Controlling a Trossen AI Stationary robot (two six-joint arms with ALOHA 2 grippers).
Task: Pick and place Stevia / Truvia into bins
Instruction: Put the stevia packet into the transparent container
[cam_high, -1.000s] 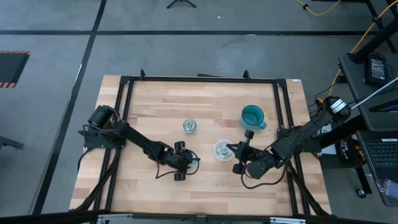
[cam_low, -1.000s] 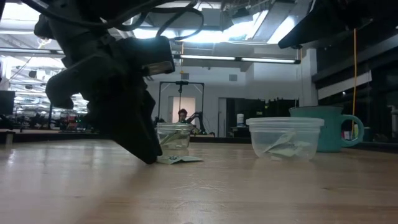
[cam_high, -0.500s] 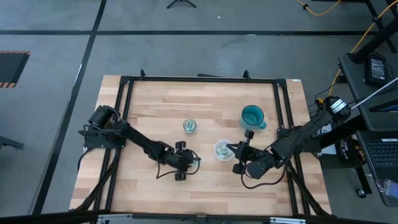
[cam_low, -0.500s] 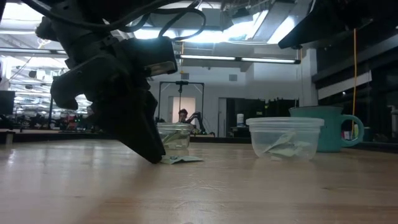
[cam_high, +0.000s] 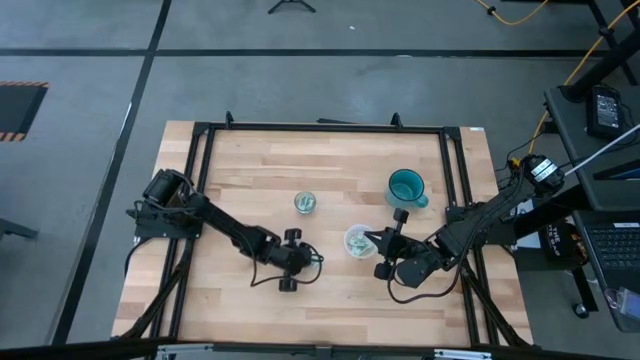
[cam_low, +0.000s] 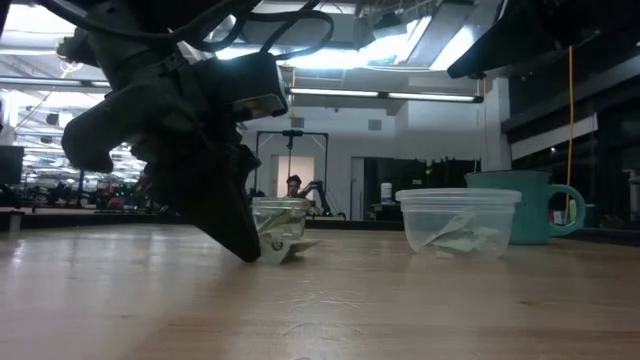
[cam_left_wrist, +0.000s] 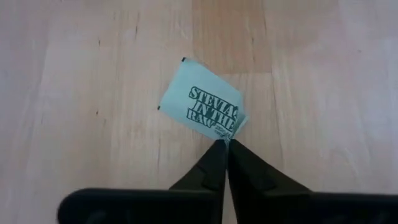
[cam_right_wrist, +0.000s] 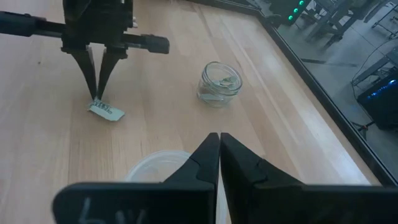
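Note:
A light green Stevia packet (cam_left_wrist: 200, 104) lies on the wooden table, a little nearer than the small glass jar (cam_high: 306, 203). My left gripper (cam_left_wrist: 226, 143) is shut on one corner of it; the right wrist view shows the same gripper (cam_right_wrist: 97, 94) standing over the packet (cam_right_wrist: 107, 112). My right gripper (cam_right_wrist: 219, 138) is shut with nothing in it and hovers beside the clear plastic cup (cam_high: 357, 241). The cup (cam_low: 458, 222) and the jar (cam_low: 278, 220) both hold packets. My left gripper pinches a corner of the packet (cam_left_wrist: 231, 127) between its two fingertips. The fingers come from above, slanting down. The pinched end is crumpled and slightly raised in the low view, while the far end of the packet (cam_low: 300, 246) is tipped up off the table.
A teal mug (cam_high: 406, 187) stands at the far right, behind the plastic cup. A black frame (cam_high: 320, 128) runs round the table top. Bare wood lies near the table's front edge.
My left gripper has shut on the packet's corner. The packet lay flat on the table before; its pinched end now stands tipped up and crumpled. My right gripper has kept still.

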